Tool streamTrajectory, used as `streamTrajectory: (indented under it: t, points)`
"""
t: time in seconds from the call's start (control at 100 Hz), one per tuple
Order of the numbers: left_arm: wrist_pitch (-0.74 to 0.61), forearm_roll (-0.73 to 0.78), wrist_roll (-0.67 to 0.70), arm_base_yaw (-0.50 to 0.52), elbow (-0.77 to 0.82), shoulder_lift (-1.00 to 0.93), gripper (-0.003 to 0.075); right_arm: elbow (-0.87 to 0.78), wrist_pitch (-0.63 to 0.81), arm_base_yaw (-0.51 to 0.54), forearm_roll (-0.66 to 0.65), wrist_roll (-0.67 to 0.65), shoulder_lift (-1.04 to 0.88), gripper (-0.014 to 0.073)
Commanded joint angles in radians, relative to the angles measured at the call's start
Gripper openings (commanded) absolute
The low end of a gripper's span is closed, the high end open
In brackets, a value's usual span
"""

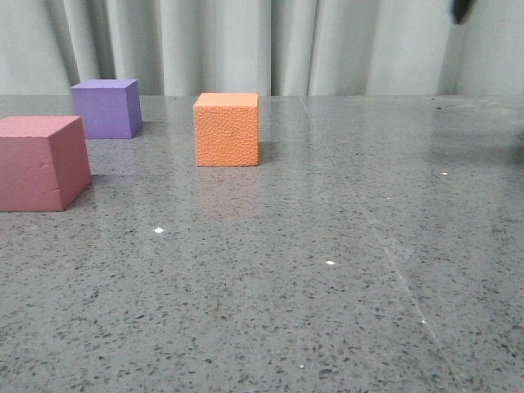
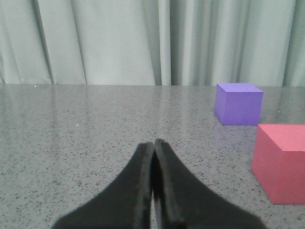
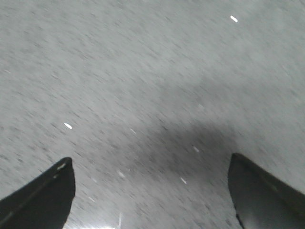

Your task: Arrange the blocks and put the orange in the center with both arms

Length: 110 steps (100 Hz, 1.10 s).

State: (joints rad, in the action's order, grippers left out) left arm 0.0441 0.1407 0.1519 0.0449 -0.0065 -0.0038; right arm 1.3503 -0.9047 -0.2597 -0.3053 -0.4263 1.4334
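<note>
In the front view the orange cube [image 1: 227,129] stands on the grey table, right of the purple cube [image 1: 106,108] at the back left and the pinkish-red cube [image 1: 41,162] at the left edge. The left wrist view shows the purple cube [image 2: 238,103] and the pinkish-red cube [image 2: 281,162] off to one side of my left gripper [image 2: 154,143], which is shut and empty, low over the table. My right gripper [image 3: 151,164] is open wide and empty over bare, motion-blurred tabletop. A dark bit of an arm [image 1: 463,8] shows at the front view's top right.
A grey speckled table [image 1: 327,286] runs back to a pale pleated curtain [image 1: 270,45]. A faint seam line crosses the table on the right side.
</note>
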Motion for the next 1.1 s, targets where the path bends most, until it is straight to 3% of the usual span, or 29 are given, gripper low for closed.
streamTrajectory:
  t: [0.0,0.37,0.63,0.86,0.95,1.09]
  points:
    - [-0.083,-0.001,0.003,0.000,0.056,-0.033,-0.0019,-0.100,0.081,0.038,-0.031,0.008,-0.136,0.0634]
    - [-0.083,-0.001,0.003,0.000,0.056,-0.033,-0.0019,-0.509,0.168,0.058,-0.051,0.008,-0.595,0.0634]
    - [-0.083,-0.001,0.003,0.000,0.056,-0.033,-0.0019,-0.667,0.149,0.058,-0.094,0.008,-0.885,0.0634]
    - [-0.083,-0.001,0.003,0.000,0.056,-0.033,-0.0019,-0.733,0.101,0.058,-0.094,0.008,-1.026,0.0630]
    - [-0.083,-0.001,0.003,0.000,0.056,-0.033,-0.0019,-0.739,0.098,0.058,-0.094,0.008,-1.049,0.0553]
    - [-0.083,-0.001,0.003,0.000,0.056,-0.033,-0.0019,-0.740,0.098,0.058,-0.094,0.008,-1.054,0.0243]
